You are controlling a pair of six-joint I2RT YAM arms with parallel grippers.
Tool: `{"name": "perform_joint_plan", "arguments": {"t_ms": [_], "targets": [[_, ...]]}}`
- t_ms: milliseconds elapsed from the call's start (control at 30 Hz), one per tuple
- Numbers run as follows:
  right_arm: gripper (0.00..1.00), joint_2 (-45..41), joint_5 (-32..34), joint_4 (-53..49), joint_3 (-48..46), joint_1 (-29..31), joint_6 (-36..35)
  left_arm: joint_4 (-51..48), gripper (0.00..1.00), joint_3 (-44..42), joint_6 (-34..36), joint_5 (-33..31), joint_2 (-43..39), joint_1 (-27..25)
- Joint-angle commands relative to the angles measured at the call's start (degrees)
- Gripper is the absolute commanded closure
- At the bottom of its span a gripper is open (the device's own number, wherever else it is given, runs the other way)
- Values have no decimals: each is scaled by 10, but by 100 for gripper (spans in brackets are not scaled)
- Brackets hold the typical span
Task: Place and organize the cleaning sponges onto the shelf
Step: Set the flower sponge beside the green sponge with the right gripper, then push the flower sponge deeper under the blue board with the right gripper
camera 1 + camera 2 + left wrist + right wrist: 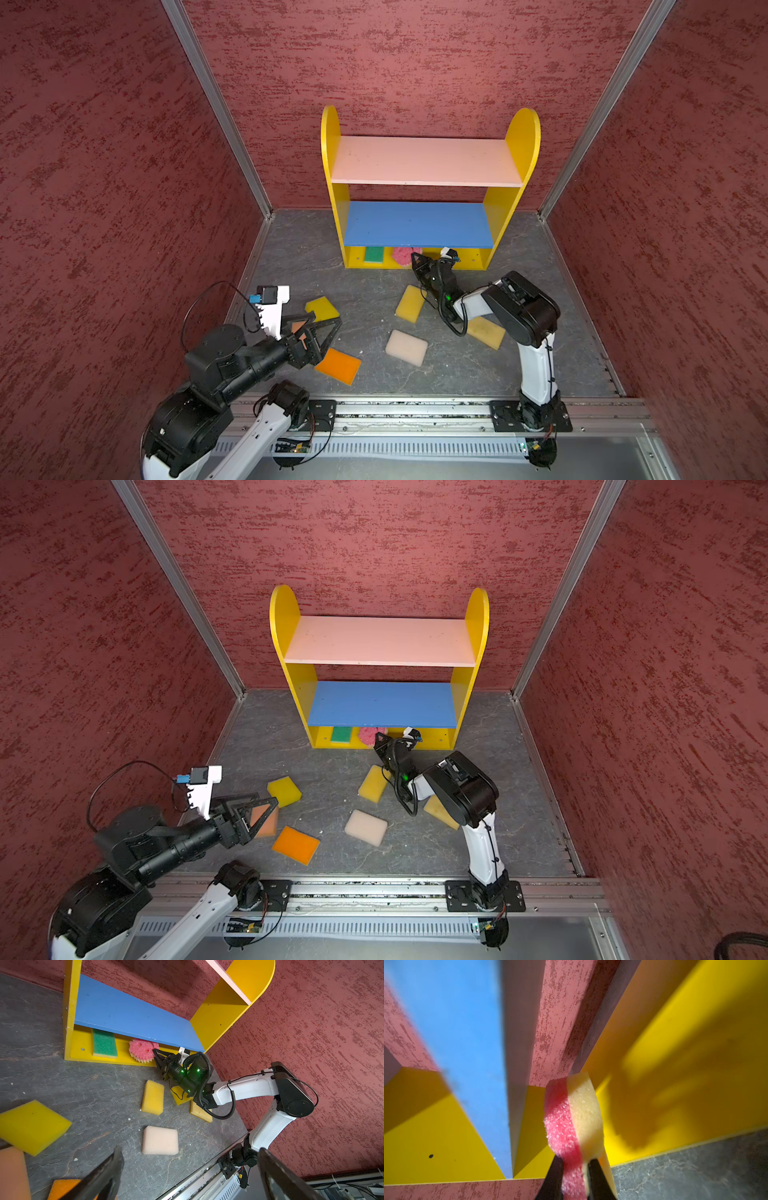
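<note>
The right end effector [574, 1167] pinches the round pink sponge [560, 1118] by its edge, both dark fingers pressed into the foam. Only the right wrist view shows this grip close up, along with the sponge's two layers, one pink and one cream. In both top views the fingers merely meet it under the blue middle board [417, 224] of the shelf [500, 216].

The sponge is at the middle of the yellow bottom board [471, 258], just right of the green sponge [374, 254], which lies flat there. Whether the pink one rests on the board or hangs just above it I cannot tell.

The left end effector [326, 325] is spread wide and holds nothing. It is poised over the peach sponge [266, 821] at the near left of the bench [365, 286].

The left wrist view adds the pink sponge's scalloped cream rim and small holes. It also shows a flat yellow sponge [178, 1096] under the right wrist, which the arm hides in the top views.

Loose on the bench are:
- a bright yellow sponge [321, 309] just beyond the left fingers
- an orange sponge [337, 365] nearer
- a cream sponge [406, 347] in the middle
- a golden sponge [409, 303] beyond it
- a tan sponge [486, 332] partly beneath the right arm

Green lights [197, 1070] glow on the right wrist.
</note>
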Motion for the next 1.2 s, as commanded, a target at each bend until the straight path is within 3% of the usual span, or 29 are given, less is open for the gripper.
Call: {"name": "perform_joint_plan", "arguments": {"t_ms": [0, 133, 300, 567, 733, 1167], "targets": [[100, 5, 47, -56, 22, -3, 50, -20, 0, 15, 22, -20, -2, 3], [100, 6, 56, -99, 43, -4, 43, -17, 1, 15, 30, -23, 2, 3], [89, 18, 68, -113, 57, -4, 42, -16, 1, 14, 35, -25, 11, 2], [83, 42, 73, -114, 74, -4, 54, -29, 1, 20, 40, -31, 13, 3], [60, 47, 75, -105, 66, -6, 70, -39, 0, 23, 41, -45, 13, 3], [30, 28, 78, -102, 37, -14, 70, -35, 1, 21, 26, -45, 17, 3]]}}
